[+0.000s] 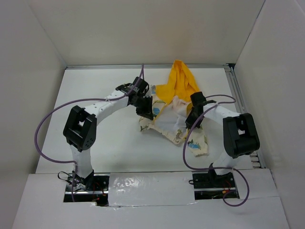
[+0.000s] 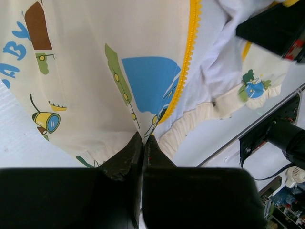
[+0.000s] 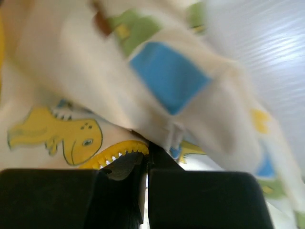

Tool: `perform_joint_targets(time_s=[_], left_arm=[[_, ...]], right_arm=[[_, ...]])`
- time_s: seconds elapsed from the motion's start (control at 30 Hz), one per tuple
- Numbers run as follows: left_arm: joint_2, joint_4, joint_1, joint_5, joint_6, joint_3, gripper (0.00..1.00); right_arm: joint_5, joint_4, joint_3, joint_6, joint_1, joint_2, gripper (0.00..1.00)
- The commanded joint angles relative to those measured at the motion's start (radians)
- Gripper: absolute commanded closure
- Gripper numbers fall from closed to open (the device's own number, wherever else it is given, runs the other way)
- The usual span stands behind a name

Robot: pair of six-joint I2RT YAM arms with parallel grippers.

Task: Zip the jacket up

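At left gripper (image 2: 144,139), pinched jacket (image 2: 86,86)

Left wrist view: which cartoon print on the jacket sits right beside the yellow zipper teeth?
The large blue print, touching the zipper strip; the brown patch, the yellow cone and the blue letters lie well to its left.

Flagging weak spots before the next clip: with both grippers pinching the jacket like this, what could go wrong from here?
1. The left gripper is shut by its very tips on the hem at the foot of the yellow zipper strip; a pull may slip the thin fabric out.
2. The jacket lies bunched and no slider shows, so the halves may not line up.
3. Its cloth bunches in front of the right gripper, filling much of its blurred wrist view.
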Motion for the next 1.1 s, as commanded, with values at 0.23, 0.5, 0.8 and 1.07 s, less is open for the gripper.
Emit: perform_joint_targets(time_s=[0.23, 0.5, 0.8, 1.07], left_arm=[[-0.078, 0.034, 0.074, 0.086, 0.031, -0.041, 0.79], [-0.017, 0.057, 0.097, 0.149, 0.06, -0.017, 0.85], [-0.064, 0.087, 0.106, 0.198, 0.028, -0.018, 1.0], [-0.135, 0.127, 0.11, 0.19, -0.063, -0.104, 1.0]], right_arm=[[0.201, -0.163, 0.131, -0.024, -0.174, 0.074, 1.0], [0.231, -0.178, 0.176, -0.07, -0.193, 0.101, 1.0], [0.336, -0.35, 0.533, -0.113, -0.222, 0.212, 1.0], [0.441, -0.597, 0.46, -0.004, 0.04, -0.02, 1.0]])
